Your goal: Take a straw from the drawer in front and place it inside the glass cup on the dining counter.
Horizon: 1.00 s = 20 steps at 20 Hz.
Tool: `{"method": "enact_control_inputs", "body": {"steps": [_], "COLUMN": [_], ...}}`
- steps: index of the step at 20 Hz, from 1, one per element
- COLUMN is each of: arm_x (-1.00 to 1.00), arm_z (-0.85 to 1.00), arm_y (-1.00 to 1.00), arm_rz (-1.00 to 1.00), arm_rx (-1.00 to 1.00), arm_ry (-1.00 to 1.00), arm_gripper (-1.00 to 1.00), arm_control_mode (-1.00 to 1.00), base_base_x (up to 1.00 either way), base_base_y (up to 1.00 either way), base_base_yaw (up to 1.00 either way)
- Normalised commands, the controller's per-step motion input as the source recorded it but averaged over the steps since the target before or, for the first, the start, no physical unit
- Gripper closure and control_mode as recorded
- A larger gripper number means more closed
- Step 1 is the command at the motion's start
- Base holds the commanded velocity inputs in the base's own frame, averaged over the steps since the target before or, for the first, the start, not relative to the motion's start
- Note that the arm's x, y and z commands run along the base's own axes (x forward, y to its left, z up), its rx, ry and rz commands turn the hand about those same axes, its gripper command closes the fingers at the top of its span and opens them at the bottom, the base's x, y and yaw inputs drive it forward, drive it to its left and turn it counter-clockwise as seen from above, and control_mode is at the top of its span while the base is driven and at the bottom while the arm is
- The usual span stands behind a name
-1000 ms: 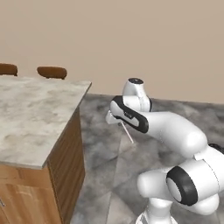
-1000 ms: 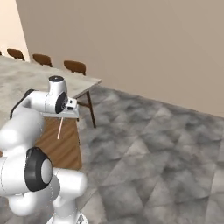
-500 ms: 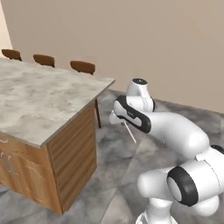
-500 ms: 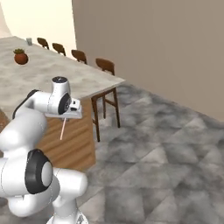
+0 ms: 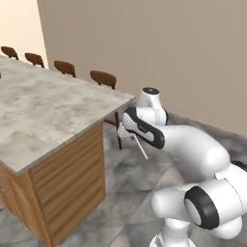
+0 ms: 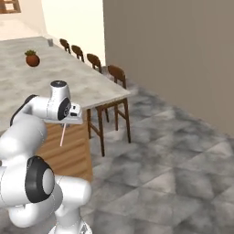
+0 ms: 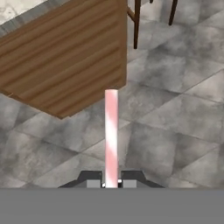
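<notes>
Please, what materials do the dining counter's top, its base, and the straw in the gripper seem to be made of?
The dining counter top looks like polished stone: beige-grey with marbled veins. Its base looks like wood: brown horizontal planks with grain. The straw seems smooth plastic or paper, pale pink-white with a soft sheen; the rendering leaves this open.

You are looking at a glossy white arm (image 5: 193, 144) made of fat, rounded segments — each one is swelling smoothly into the next. Dark, near-black rings and round caps are marking the joints, with a black disc topping the wrist housing. The gripper (image 7: 111, 183) is showing two small dark grey finger tips — squared, blocky, with paler inner faces.
</notes>
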Motion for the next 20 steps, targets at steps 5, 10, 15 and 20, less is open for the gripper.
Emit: {"method": "enact_control_inputs", "body": {"steps": [5, 10, 15, 20], "arm_x": [0.0, 0.0, 0.0, 0.0], "arm_z": [0.0, 0.0, 0.0, 0.0], "arm_y": [0.0, 0.0, 0.0, 0.0], "arm_rz": [0.0, 0.0, 0.0, 0.0], "arm_rx": [0.0, 0.0, 0.0, 0.0], "arm_ry": [0.0, 0.0, 0.0, 0.0], "arm_gripper": [1.0, 1.0, 1.0, 1.0], "arm_control_mode": [1.0, 1.0, 1.0, 1.0], "base_base_x": [0.6, 0.55, 0.54, 0.56], "base_base_y": [-1.0, -1.0, -1.0, -1.0], "base_base_yaw": [0.27, 0.27, 0.27, 0.26]}}
